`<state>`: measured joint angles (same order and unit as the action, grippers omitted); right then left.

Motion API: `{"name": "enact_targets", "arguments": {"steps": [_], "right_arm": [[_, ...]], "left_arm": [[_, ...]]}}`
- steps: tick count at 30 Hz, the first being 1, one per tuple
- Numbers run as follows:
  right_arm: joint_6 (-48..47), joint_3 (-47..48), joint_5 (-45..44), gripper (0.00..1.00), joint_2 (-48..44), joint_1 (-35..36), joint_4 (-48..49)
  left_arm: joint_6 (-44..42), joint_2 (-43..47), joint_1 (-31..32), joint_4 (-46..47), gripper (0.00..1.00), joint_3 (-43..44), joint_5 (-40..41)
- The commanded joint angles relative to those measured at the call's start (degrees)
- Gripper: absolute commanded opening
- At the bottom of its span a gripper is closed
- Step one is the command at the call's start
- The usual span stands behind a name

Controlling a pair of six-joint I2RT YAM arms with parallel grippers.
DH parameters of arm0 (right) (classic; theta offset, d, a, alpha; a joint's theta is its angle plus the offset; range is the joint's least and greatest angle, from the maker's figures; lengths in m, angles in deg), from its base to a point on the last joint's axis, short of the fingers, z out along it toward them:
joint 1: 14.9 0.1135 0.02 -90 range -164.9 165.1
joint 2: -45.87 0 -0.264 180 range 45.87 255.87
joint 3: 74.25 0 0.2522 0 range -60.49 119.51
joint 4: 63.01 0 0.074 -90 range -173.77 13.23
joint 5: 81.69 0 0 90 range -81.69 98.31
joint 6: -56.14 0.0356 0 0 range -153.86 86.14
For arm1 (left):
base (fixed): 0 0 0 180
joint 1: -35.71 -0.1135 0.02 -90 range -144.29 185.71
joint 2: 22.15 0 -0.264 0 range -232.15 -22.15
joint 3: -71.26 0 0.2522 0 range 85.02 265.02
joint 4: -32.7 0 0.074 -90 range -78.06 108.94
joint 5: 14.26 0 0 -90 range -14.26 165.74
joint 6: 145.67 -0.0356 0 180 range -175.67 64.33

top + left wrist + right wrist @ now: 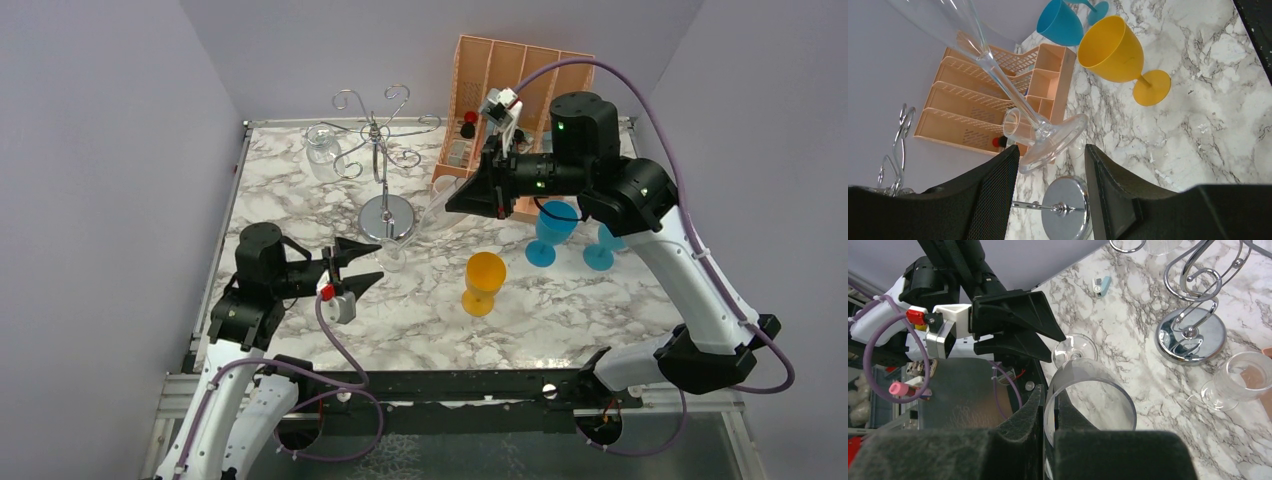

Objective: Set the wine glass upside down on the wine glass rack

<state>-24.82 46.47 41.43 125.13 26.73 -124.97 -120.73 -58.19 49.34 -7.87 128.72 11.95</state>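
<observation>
Clenched on the bowl wall at the rim, the right end effector (1049, 396) is seen grasping the clear wine glass (1003, 81). It is held tilted over the middle of the tabletop (560, 320), foot toward the left end effector (1052, 150). That end effector is released, fingers spread either side of the foot; contact cannot be told. The wine glass rack (378, 160) is stood upright toward the far left corner, the glass not yet on it.

Entry: I see the clear wine glass (1093, 390) tilted, rim pinched between the right fingers (1023, 430), foot high above the table by the left fingers. The silver wine glass rack (388, 215) stands upright on the table (560, 320), scroll arms topmost.
</observation>
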Motion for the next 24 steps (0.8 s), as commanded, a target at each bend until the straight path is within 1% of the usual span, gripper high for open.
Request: {"name": "enact_targets", "arguments": {"steps": [1,5,9,13,16,19,24], "right_arm": [[-0.41,2.40,4.34,0.01,-0.01,-0.75,-1.84],[0.52,2.23,7.33,0.01,-0.59,-0.91,-0.06],[1.68,2.34,12.15,0.01,0.28,-0.93,0.67],[3.44,0.06,15.17,0.01,0.03,-0.93,3.64],[3.96,-0.45,16.26,0.01,0.08,-0.94,4.96],[3.93,0.08,17.66,0.01,0.84,-1.15,5.57],[2.91,2.22,18.67,0.01,3.17,-2.25,4.09]], "left_arm": [[-2.40,0.39,0.16,-3.86,0.55,2.35,-2.72],[-3.43,-0.31,0.17,-5.65,0.55,3.58,-3.40],[-3.74,-0.30,0.17,-6.26,0.53,4.56,-5.18],[-2.95,0.39,0.13,-6.62,0.48,5.14,-7.60],[-2.71,0.75,0.17,-7.27,0.47,5.67,-7.50],[-2.73,0.80,0.17,-8.26,0.41,6.89,-6.99],[-1.52,1.23,0.17,-9.07,0.31,8.44,-9.39]]}}
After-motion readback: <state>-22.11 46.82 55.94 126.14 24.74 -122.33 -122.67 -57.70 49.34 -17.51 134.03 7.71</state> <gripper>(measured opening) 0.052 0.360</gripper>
